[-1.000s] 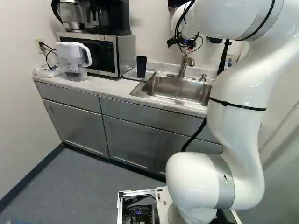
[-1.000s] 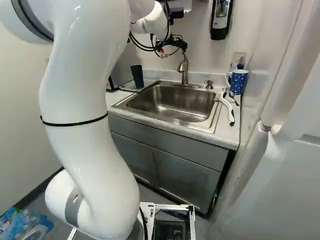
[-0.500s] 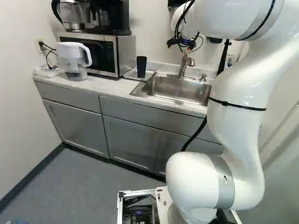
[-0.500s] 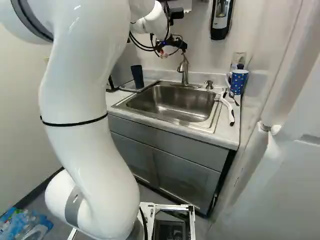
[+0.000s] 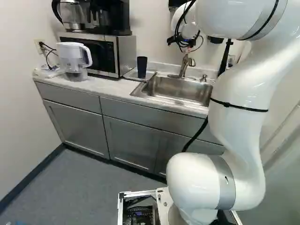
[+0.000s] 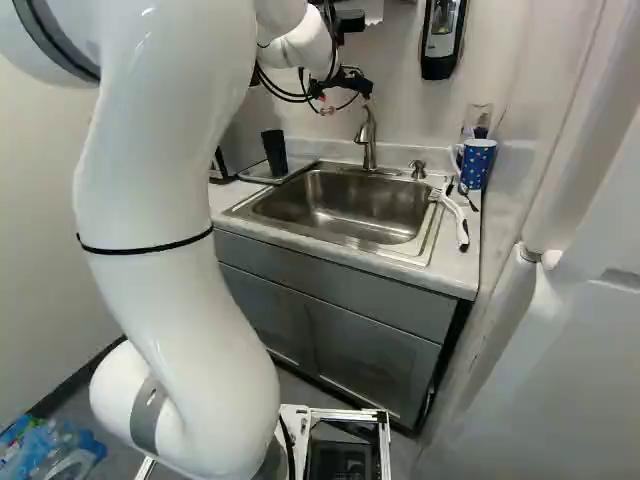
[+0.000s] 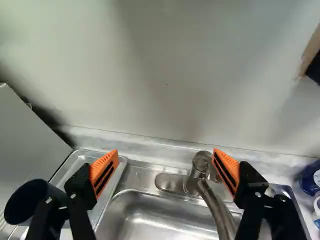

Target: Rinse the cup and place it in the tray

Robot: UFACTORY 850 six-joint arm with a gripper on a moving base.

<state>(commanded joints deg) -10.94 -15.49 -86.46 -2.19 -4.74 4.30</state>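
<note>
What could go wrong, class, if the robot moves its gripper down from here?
The open gripper appears close to the faucet, so it might knock it. The dark cup standing in the tray could tip if brushed. The spotted cup might be mistaken for it.

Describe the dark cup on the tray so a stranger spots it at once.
Find the steel sink, then the microwave; the shallow metal tray lies between them. On it stands a tall, dark tumbler, mouth up. Its plain dark wall sets it apart from the blue spotted cup across the sink.
</note>
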